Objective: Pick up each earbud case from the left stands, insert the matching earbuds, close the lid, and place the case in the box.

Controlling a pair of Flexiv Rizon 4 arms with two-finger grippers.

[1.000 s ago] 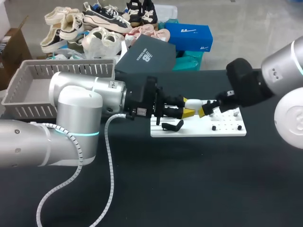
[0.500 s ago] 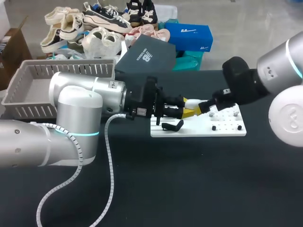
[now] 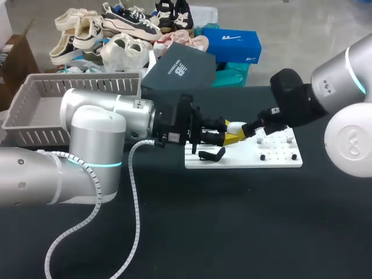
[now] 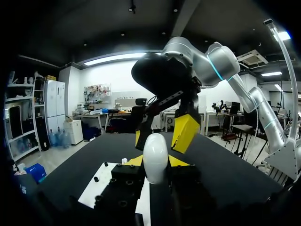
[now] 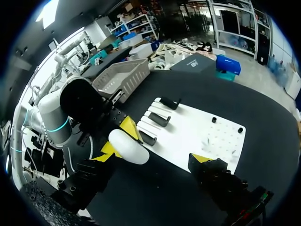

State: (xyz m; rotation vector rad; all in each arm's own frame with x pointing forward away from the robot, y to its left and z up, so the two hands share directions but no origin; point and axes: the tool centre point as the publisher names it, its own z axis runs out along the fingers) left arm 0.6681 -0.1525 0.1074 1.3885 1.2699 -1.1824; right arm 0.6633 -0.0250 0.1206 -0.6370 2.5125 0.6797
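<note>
While the left claw (image 4: pixel 156 161) grips the white earbud case (image 4: pixel 155 155) above the white board (image 3: pixel 279 160), the right claw (image 4: pixel 162 135) stands open around its top. The shell is probably light, rigid and slippery; grip its flatter sides.

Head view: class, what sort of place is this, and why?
Likely a robotics lab bench: left arm and right arm over a black table, the left hand holding an earbud case by a white stand board.
</note>
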